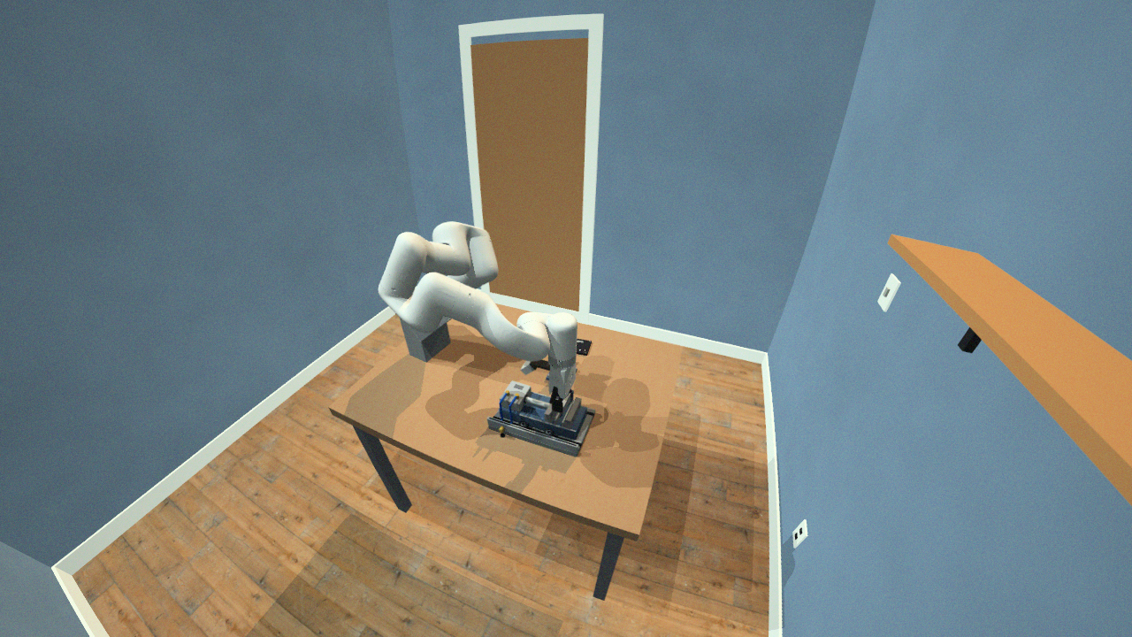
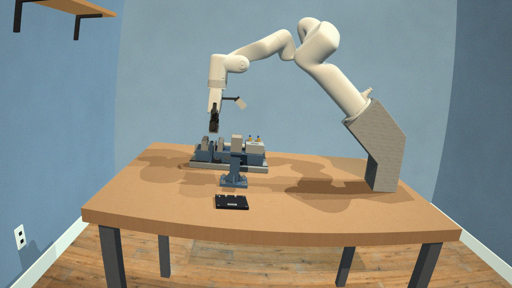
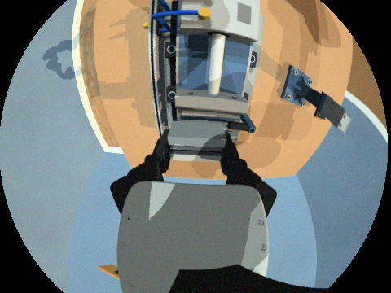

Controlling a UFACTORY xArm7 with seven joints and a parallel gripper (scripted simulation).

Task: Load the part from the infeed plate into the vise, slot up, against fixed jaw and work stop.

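Note:
My gripper (image 2: 213,126) is shut on the part (image 3: 197,142), a grey block held by its two ends between the dark fingers. It hangs just above the open vise (image 2: 229,154), over the gap between the fixed jaw (image 2: 205,143) and the moving jaw (image 2: 221,143). In the wrist view the moving jaw (image 3: 208,102), the cylinder rod (image 3: 215,60) and the air cylinder (image 3: 220,16) lie beyond the part. I cannot make out which way the slot faces. The black infeed plate (image 2: 231,202) lies bare near the table's front edge. The gripper (image 1: 559,398) also shows over the vise (image 1: 542,419) in the top view.
The blue V-block (image 2: 234,175) with its grey top stands on the table between the vise and the infeed plate, and shows to the right in the wrist view (image 3: 318,99). The robot's grey base (image 2: 375,150) stands at the table's right.

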